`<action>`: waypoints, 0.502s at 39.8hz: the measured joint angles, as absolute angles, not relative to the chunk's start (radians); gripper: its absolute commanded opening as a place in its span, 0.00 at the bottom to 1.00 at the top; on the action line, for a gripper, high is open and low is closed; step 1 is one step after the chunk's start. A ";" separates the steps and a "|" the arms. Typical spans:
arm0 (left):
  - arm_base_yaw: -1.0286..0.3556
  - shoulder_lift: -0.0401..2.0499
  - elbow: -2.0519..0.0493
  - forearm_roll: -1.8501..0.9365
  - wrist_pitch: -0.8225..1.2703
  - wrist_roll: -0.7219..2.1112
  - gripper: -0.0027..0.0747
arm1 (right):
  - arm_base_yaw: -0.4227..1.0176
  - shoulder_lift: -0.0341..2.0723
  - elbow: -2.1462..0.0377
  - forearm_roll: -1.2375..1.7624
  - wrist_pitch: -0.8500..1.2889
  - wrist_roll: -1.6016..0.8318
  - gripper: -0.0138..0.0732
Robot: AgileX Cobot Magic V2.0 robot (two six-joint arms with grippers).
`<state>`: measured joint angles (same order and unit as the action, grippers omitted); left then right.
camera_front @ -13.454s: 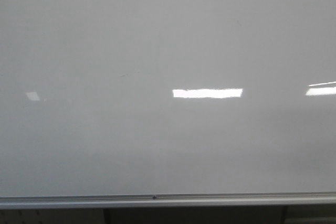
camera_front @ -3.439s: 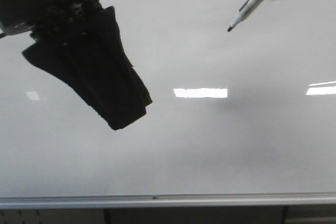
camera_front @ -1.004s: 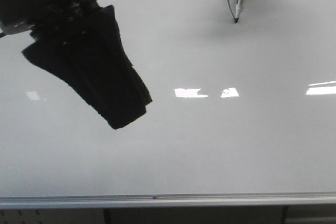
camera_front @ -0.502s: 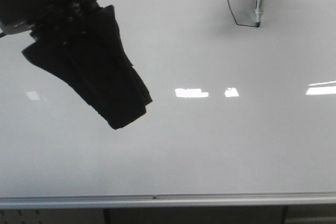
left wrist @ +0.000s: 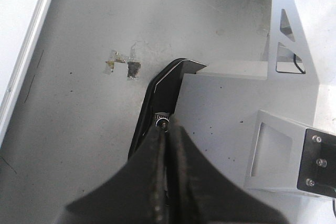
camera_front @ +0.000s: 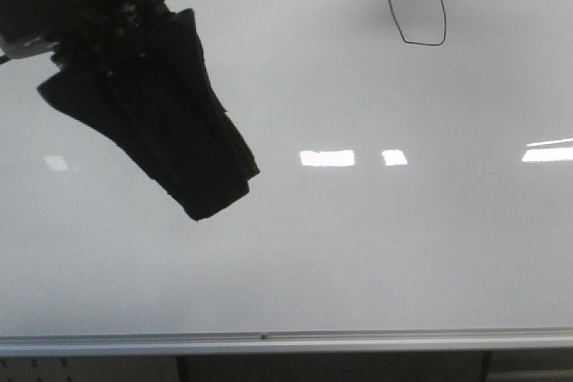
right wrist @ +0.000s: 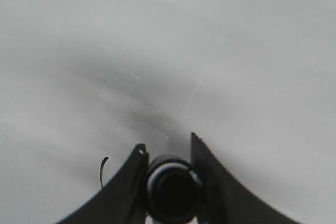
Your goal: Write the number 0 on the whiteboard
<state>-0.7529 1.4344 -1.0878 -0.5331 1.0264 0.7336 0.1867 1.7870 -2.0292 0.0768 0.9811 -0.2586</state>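
A: How are the arms posed?

B: The left gripper (camera_front: 210, 199) hangs high at the front view's left, a dark wedge, fingers (left wrist: 157, 150) pressed together on nothing. The right gripper (right wrist: 168, 156) pinches a round-barrelled marker (right wrist: 173, 190) between its curved fingers; only the marker's tip shows at the front view's top edge.

A: And the writing?

B: The number 0 (camera_front: 419, 17) is a thin black angular loop, open along its top, high on the glossy whiteboard (camera_front: 376, 248). The tip seems to touch the board, though that's hard to tell.
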 measured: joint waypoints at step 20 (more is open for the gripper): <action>-0.753 1.434 -1.088 -0.533 1.026 0.734 0.01 | 0.201 1.798 -2.038 0.186 0.929 -0.259 0.09</action>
<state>-0.7529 1.4344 -1.0878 -0.5331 1.0264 0.7336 0.2014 1.7981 -2.0377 0.1864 0.9292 -0.2586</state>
